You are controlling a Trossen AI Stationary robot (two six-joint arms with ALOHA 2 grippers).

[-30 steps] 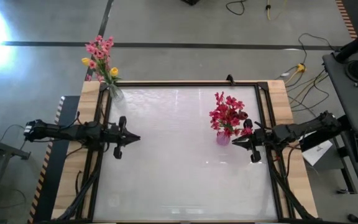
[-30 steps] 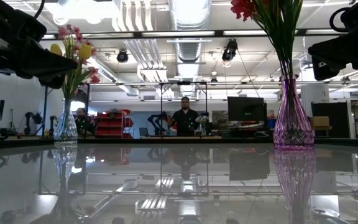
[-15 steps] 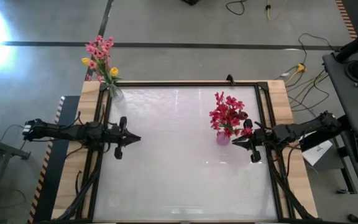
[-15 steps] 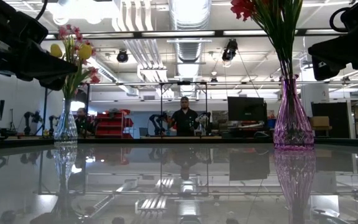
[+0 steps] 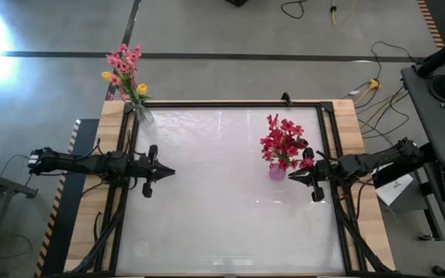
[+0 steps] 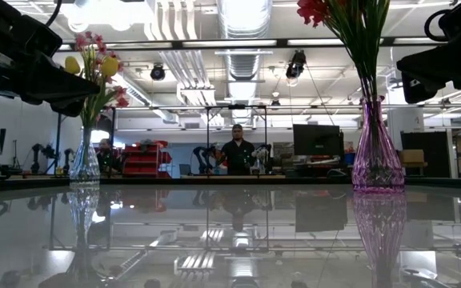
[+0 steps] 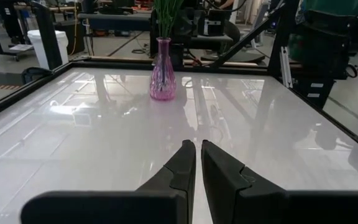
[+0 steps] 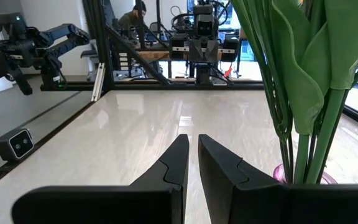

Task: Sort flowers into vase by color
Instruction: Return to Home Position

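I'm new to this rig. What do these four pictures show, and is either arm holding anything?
Two dark robot arms work at a glossy white table. The high view looks straight down: the left gripper is at the picture's left, the right gripper at its right. The low view looks level across the tabletop into the workshop behind. Each wrist view looks forward past that arm's own fingers; both pairs are shut and hold nothing. On the table stand a clear vase at the far left corner, holding pink flowers and yellow tulips, and a purple vase with red flowers, beside the right gripper.
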